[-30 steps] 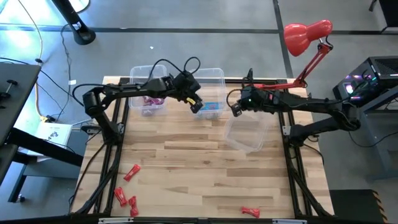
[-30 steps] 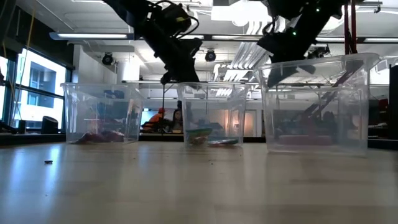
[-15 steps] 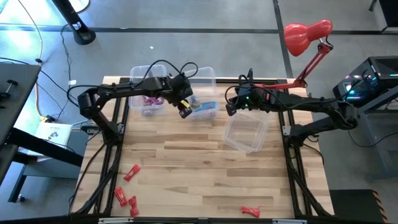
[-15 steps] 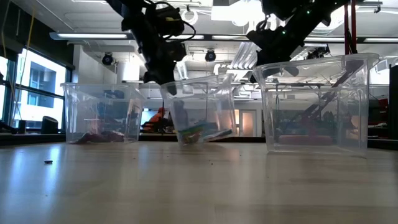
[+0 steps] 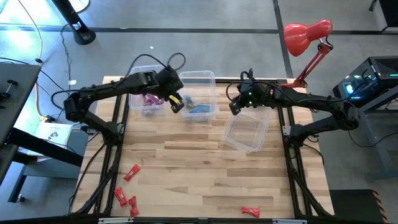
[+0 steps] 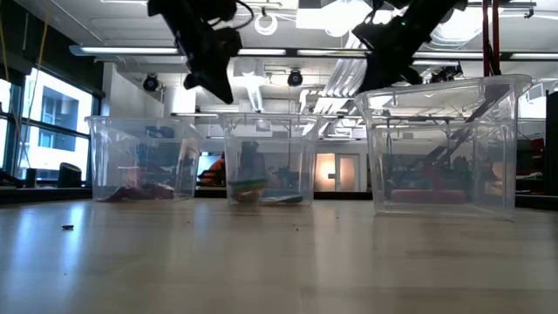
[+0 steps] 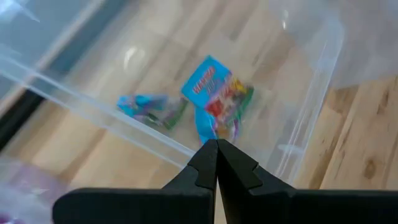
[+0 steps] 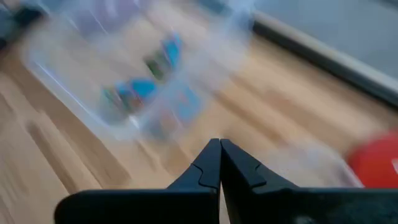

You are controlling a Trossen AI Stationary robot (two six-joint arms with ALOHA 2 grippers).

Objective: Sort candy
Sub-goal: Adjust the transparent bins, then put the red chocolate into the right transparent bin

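Three clear bins stand on the wooden table. The left bin (image 5: 148,94) holds purple candy (image 5: 151,99). The middle bin (image 5: 199,79) holds blue candy (image 7: 217,102). The right bin (image 5: 245,132) lies nearer and has nothing in it. Red candy (image 5: 130,172) lies loose near the front left, with one more piece (image 5: 250,212) at the front edge. My left gripper (image 5: 176,104) is shut and hangs above the middle bin's left rim (image 6: 228,116), clear of it. My right gripper (image 5: 234,111) is shut and hangs above the right bin's far left corner (image 6: 370,92).
A red desk lamp (image 5: 308,34) reaches in over the table's far right corner. Bare wood lies between the bins and the red candy at the front. Dark frame rails run along the table's left and right edges.
My left gripper has gone up and toward the table's left edge. The middle bin has slid left with it, tipping for a moment, and now stands level close to the left bin. My right gripper has risen a little.
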